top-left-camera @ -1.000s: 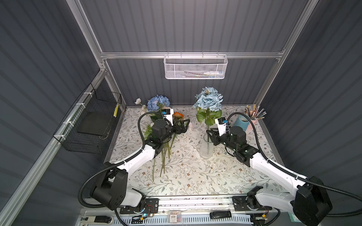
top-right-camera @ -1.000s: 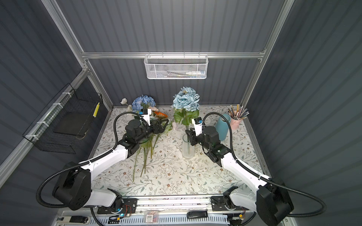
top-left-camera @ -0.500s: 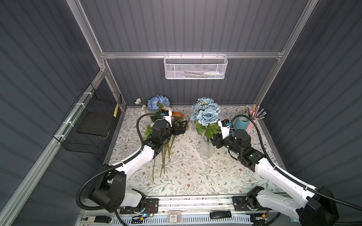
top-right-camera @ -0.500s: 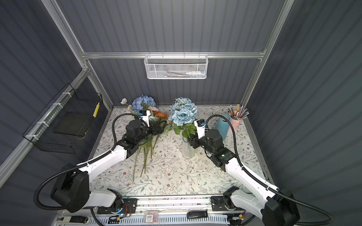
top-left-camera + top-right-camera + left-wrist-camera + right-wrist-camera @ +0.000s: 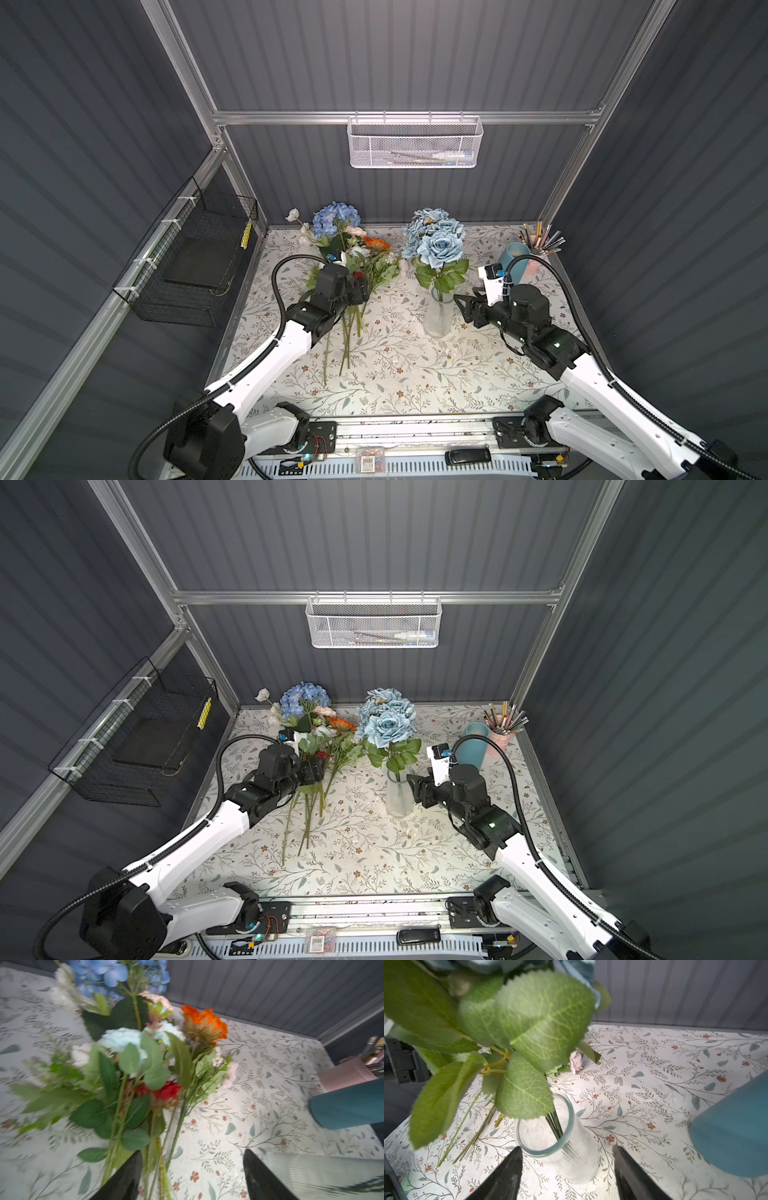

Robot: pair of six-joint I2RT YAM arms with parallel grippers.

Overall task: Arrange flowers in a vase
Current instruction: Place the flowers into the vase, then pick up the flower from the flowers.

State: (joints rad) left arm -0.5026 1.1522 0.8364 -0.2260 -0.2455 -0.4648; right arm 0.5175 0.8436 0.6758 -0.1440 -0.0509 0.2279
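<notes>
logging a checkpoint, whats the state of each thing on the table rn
roses: standing in the vase, stems inside
vase: upright, not held
loose flowers: lying flat
left claw: open, empty, above the loose flowers
right claw: open, empty, at the vase
teal cup: upright

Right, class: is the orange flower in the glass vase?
No, the orange flower lies on the table, apart from the glass vase.
</notes>
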